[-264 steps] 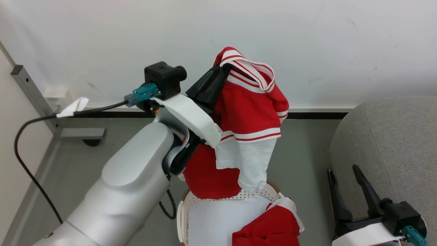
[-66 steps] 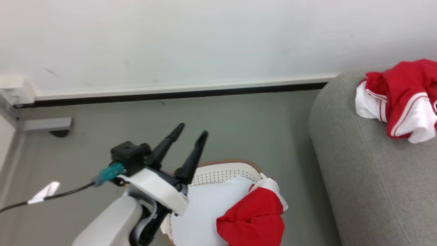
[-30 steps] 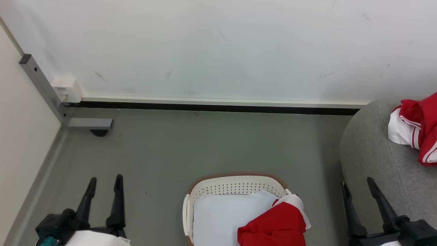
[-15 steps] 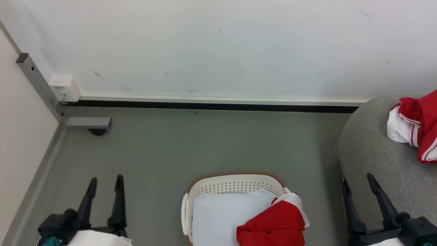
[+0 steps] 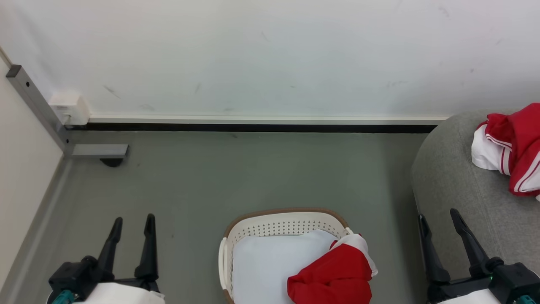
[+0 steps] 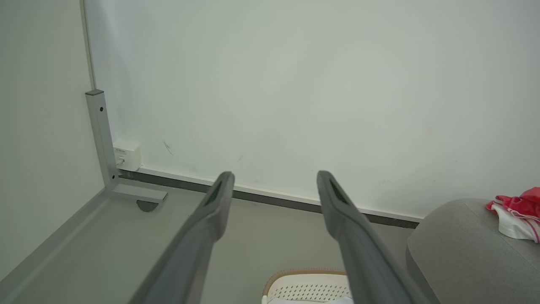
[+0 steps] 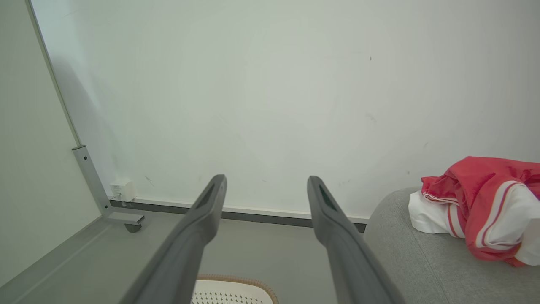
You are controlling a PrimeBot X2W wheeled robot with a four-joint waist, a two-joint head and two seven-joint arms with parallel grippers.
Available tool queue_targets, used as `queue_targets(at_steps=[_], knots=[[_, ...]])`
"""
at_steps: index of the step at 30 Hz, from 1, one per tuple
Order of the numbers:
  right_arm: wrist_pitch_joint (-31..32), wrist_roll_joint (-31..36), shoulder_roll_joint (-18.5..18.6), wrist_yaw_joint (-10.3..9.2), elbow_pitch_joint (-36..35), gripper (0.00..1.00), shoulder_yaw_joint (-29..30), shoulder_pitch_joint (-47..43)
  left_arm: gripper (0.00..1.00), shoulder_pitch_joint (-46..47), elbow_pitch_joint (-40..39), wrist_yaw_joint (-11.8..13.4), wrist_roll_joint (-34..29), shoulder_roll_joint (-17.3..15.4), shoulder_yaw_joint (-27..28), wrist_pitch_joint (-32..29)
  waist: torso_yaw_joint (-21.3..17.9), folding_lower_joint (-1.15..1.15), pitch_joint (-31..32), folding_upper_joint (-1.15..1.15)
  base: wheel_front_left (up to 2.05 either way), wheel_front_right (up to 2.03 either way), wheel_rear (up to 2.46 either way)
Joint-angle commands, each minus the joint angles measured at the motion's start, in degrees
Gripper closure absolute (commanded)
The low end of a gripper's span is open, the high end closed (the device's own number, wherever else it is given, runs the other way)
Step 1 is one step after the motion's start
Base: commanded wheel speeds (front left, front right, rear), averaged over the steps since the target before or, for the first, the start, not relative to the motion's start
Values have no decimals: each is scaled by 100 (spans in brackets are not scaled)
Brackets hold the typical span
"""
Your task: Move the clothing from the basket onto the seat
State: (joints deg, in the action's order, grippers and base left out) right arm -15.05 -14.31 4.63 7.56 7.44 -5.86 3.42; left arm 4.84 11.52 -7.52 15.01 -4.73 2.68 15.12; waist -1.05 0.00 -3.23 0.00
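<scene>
The cream basket (image 5: 253, 226) with a brown rim sits on the floor at the bottom centre. A plain red garment with white trim (image 5: 333, 274) hangs over its right side. A second red-and-white garment (image 5: 512, 150) lies crumpled on the grey seat (image 5: 455, 181) at the right; it also shows as clothing (image 7: 476, 211) in the right wrist view and, small, as clothing (image 6: 517, 211) in the left wrist view. My left gripper (image 5: 133, 219) stands open and empty at the lower left, apart from the basket. My right gripper (image 5: 436, 213) is open and empty at the lower right, in front of the seat's edge.
A flat pale cushion (image 5: 270, 266) fills the basket's inside. A white wall with a dark skirting strip (image 5: 253, 126) runs across the back. A grey metal post with a foot (image 5: 63, 135) and a white wall box (image 5: 69, 107) stand at the left corner.
Both grippers stay open over the last second. The whole head picture has slid slightly left and up, a camera move. Earlier the left gripper carried the jersey, which now lies on the seat.
</scene>
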Motion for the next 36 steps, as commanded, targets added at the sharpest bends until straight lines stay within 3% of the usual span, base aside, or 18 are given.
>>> queue_targets(at_steps=[1,16,36], knots=[[-18,-46,7,-15,-2,0,-1,54,0,54,16,7,30,-64,-20,4,-18,0,-6,0,0,0,0],[-9,42,79,-15,-131,0,43,557,0,537,39,8,254,-342,-693,3,-625,0,-594,0,0,0,0],[-7,104,-176,-15,-806,0,56,1502,0,2209,1382,7,896,-1402,-2706,-187,-1670,0,-2306,0,0,0,0]])
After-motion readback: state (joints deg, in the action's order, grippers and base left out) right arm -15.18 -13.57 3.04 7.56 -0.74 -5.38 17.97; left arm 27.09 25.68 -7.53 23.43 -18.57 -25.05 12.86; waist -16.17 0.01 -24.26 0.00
